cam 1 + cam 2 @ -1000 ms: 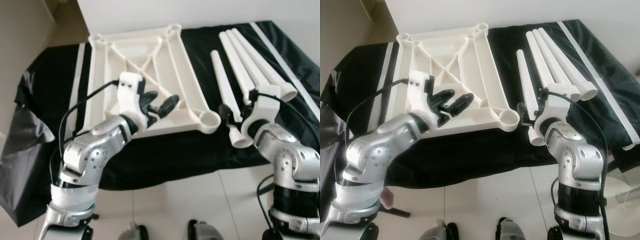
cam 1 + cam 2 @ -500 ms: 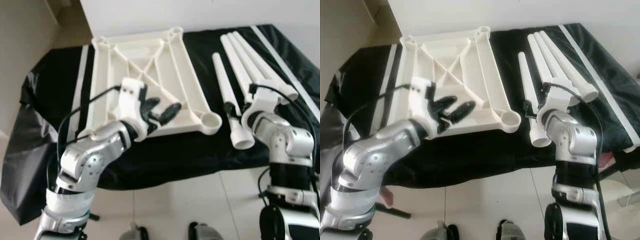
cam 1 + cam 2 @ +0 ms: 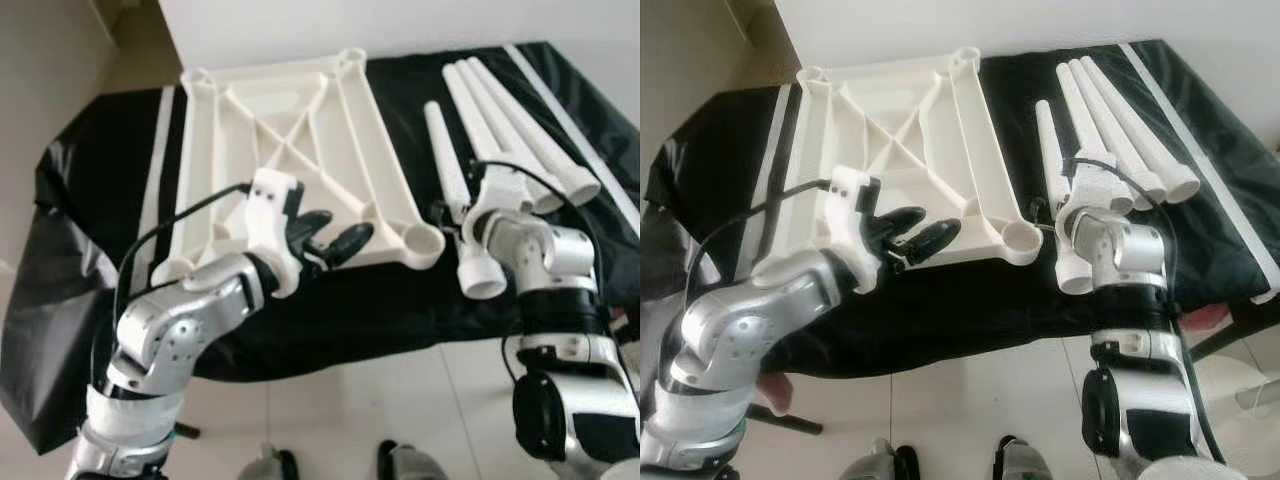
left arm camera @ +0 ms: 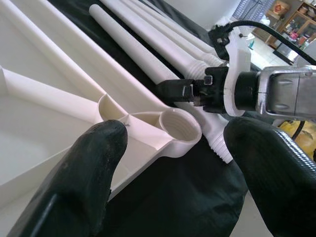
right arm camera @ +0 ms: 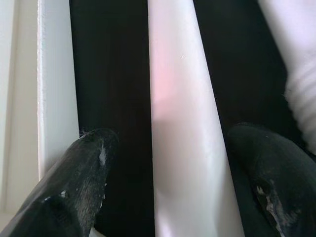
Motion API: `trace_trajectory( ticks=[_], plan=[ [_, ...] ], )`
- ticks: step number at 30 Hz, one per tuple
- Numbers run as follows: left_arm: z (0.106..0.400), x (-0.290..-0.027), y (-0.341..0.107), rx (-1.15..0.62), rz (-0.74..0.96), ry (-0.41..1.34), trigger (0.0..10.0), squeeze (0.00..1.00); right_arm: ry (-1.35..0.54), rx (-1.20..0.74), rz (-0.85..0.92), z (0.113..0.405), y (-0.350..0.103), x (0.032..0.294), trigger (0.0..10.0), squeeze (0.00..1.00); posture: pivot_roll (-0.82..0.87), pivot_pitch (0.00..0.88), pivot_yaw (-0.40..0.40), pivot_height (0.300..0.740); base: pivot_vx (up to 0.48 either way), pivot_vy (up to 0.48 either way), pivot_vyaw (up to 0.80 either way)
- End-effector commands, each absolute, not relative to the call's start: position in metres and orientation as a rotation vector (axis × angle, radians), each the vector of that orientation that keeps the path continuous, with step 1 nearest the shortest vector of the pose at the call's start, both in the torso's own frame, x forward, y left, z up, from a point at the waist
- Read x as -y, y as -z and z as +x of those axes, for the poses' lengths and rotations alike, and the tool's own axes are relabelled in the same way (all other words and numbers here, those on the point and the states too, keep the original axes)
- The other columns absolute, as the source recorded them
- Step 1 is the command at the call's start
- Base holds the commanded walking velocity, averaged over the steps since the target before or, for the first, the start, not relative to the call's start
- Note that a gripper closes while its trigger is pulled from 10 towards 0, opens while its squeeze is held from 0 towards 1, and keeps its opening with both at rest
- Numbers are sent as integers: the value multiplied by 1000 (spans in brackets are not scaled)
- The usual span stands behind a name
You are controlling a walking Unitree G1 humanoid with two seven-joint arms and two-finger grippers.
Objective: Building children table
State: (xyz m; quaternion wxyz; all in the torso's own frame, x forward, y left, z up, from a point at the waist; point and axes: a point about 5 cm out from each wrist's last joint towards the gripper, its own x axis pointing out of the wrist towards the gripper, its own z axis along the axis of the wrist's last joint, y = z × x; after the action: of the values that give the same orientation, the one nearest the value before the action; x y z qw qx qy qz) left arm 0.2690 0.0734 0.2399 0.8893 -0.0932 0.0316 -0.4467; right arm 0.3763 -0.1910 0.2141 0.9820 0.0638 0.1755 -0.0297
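The left pincer [image 3: 335, 240] hangs over the near edge of the tabletop [image 3: 290, 160], its fingers spread and holding nothing. Since a second ago it has slid toward the near right corner, and its wrist view now looks straight at the threaded socket [image 4: 178, 129] there. Judgement: the left arm is lining up on the socket that is to receive the first leg.

The tabletop lies underside up on a black cloth [image 3: 90, 190] — a white moulded plastic panel with raised ribs, a diagonal cross brace and a round socket at each corner. The surface is smooth and slightly glossy.

The right pincer [image 5: 168, 163] has changed most. Its wrist has rolled, and the fingers are now spread astride the nearest leg [image 3: 452, 195], one on each side of the tube. The right wrist view does not show whether the pads touch the leg, so the grip is judged not yet closed. The next step is likely to pinch and lift this leg.

Four legs lie on the cloth to the right of the tabletop, all white round tapering tubes — the nearest one apart from the other three [image 3: 520, 130], which lie side by side. Their wide ends point toward the robot; in the left wrist view, screw threads show on those ends. A narrow white strip [image 3: 1195, 150] lies at the far right.
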Motion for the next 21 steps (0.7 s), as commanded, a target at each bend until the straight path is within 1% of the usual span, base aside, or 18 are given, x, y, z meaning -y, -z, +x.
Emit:
trace_trajectory(
  ticks=[1,5,9,17,21],
  plan=[
    [261,-72,-240,-70,-203,1052,10000,0,62,-413,121,377,-202,192,10000,0,-21,254,65,740,0,0,0],
    [262,-73,-241,-69,-206,1046,10000,0,58,-482,157,379,-196,192,10000,0,-17,252,66,740,0,0,0],
    [262,-73,-242,-67,-209,1044,10000,0,42,-544,157,377,-188,190,10000,0,-16,249,65,740,0,0,0],
    [262,-75,-244,-62,-211,1034,10000,0,16,-599,131,369,-179,186,10000,0,-15,247,62,740,0,0,0],
    [262,-75,-244,-61,-215,1030,10000,0,5,-591,101,365,-178,184,10000,0,-20,242,57,740,0,0,0]
  ],
)
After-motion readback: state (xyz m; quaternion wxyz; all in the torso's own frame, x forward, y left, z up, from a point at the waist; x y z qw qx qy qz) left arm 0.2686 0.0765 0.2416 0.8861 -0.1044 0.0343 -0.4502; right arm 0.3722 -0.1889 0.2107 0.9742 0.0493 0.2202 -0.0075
